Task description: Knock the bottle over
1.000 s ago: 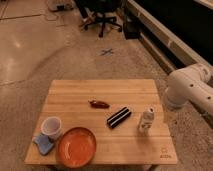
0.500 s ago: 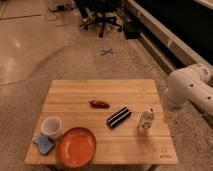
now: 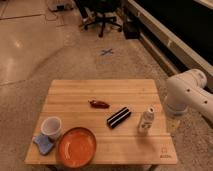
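Observation:
The bottle (image 3: 145,120) is small, pale and translucent with a white cap. It stands upright on the right part of the wooden table (image 3: 125,90), just right of the flat black bar (image 3: 118,117). A thick white segment of my arm (image 3: 187,95) shows, at the right edge of the view, beside the table's right side and a little right of the bottle. The gripper itself is faintly in view just below it.
On the table are a white cup (image 3: 51,127) at the front left, a blue cloth (image 3: 43,143) beside it, an orange bowl (image 3: 76,146) at the front and a small red item (image 3: 99,104) in the middle. An office chair (image 3: 102,15) stands far back.

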Action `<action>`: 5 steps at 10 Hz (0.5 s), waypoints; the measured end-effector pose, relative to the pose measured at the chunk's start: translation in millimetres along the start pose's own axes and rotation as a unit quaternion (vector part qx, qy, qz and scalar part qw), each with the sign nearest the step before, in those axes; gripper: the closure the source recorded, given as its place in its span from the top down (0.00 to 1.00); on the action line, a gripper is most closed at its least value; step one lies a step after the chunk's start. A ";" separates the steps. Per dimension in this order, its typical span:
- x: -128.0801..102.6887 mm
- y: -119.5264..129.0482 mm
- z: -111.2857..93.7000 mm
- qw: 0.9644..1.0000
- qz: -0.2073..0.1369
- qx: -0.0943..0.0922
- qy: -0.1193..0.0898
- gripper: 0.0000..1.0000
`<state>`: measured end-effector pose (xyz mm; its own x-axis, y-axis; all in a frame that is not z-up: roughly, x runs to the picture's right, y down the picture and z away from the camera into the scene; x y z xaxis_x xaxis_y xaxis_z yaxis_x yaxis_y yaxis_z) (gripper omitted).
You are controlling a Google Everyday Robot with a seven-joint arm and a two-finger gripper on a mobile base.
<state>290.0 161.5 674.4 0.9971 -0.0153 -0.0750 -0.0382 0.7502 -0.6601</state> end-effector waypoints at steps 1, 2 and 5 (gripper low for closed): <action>-5.7 9.0 4.9 1.000 -0.001 -0.013 -0.004 0.65; -11.6 13.5 8.0 1.000 -0.002 -0.021 -0.007 0.65; -31.3 10.0 17.9 1.000 -0.012 -0.024 -0.016 0.65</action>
<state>259.6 181.3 683.6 0.9993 -0.0115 -0.0356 -0.0166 0.7175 -0.6963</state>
